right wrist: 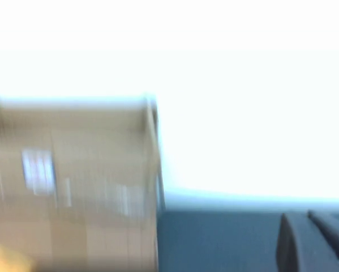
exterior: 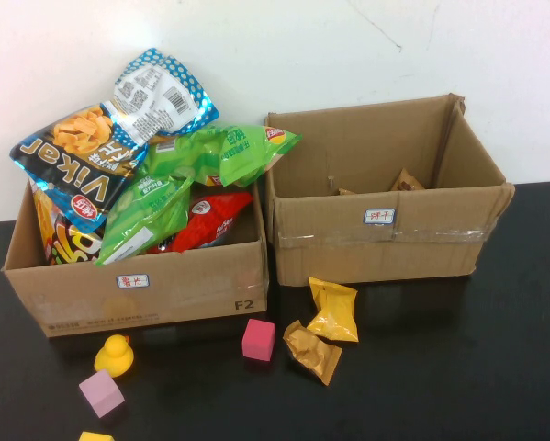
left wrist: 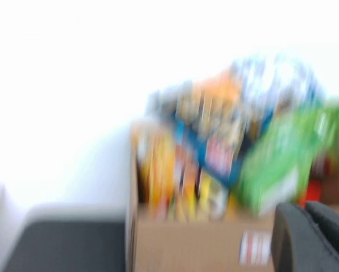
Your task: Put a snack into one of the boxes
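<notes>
Two small snack packets lie on the black table in front of the right box: a yellow one (exterior: 334,310) and a golden-brown one (exterior: 313,351). The left cardboard box (exterior: 164,294) is heaped with large chip bags (exterior: 109,138). The right cardboard box (exterior: 440,243) holds a few small brown packets (exterior: 406,181). Neither arm shows in the high view. My left gripper (left wrist: 305,208) faces the left box (left wrist: 186,243) from a distance, fingers together and empty. My right gripper (right wrist: 305,216) is held back in front of the right box (right wrist: 101,170), at a distance, fingers together and empty.
A pink cube (exterior: 258,338), a yellow rubber duck (exterior: 115,355), a lilac cube (exterior: 101,392) and a yellow piece (exterior: 95,436) lie on the table in front of the left box. A white wall stands behind the boxes.
</notes>
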Tool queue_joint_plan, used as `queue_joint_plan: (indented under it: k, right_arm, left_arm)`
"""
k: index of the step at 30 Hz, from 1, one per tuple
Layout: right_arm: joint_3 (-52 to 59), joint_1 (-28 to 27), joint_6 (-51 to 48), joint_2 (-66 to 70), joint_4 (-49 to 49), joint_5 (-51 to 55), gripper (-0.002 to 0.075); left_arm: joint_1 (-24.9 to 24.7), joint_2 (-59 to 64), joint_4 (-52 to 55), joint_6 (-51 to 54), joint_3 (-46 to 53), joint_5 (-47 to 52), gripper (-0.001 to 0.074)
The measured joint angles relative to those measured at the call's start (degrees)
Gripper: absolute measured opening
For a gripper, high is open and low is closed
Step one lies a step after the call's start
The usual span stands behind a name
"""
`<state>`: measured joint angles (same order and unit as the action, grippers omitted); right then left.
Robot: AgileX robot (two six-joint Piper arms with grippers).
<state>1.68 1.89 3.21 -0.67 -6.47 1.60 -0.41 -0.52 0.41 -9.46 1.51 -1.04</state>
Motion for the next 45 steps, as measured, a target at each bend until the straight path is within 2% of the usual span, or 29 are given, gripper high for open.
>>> queue_joint_plan:
  k: [4,8,12,17,19,21,27,30,31,36,45]
  right_arm:
    - [0.0,0.0,0.3,0.0,-0.1,-15.5,-0.0001]
    - [0.0,0.0,3.7,-0.1,-0.1,-26.9,-0.0001]
    - [0.0,0.0,8.6,-0.1,-0.1,-33.4,-0.0001]
    - [0.0,0.0,10.9,-0.2,-0.1,-36.0,-0.0001]
    - [-0.6,0.0,11.6,-0.2,-0.2,-33.7,-0.0001]
    - [-4.2,0.0,13.2,-0.2,-0.2,-25.3,-0.0001]
    - [-17.9,0.0,16.1,1.7,-0.2,-2.2,-0.0001]
    - [-24.1,0.0,16.3,6.1,0.5,8.4,-0.0001]
    - [-26.9,0.0,15.8,9.8,1.9,16.1,-0.0001]
    - [-29.4,0.0,12.5,17.5,4.5,24.8,-0.0001]
    - [-29.6,0.0,11.8,25.4,4.7,25.8,-0.0001]
  left_arm:
    - [0.0,0.0,0.0,0.2,0.0,-9.9,-0.0001]
    - [0.0,0.0,0.1,0.3,0.0,-15.3,-0.0001]
    - [0.0,0.0,0.1,0.3,0.0,-17.8,-0.0001]
    - [0.0,0.0,0.2,-2.3,0.0,-21.2,-0.0001]
    - [0.0,-0.1,2.1,-4.1,-0.3,-20.9,-0.0001]
    - [0.0,-0.1,5.2,-6.0,-3.2,-15.9,-0.0001]
    - [0.0,1.8,9.6,-10.4,-20.0,14.1,-0.0001]
    - [0.0,6.1,9.4,-8.2,-26.2,26.5,-0.0001]
    - [0.0,9.5,7.9,-5.2,-28.4,32.0,-0.0001]
    - [0.0,16.3,2.3,1.9,-28.8,36.4,-0.0001]
    - [0.0,25.9,-2.3,3.3,-28.8,36.7,-0.0001]
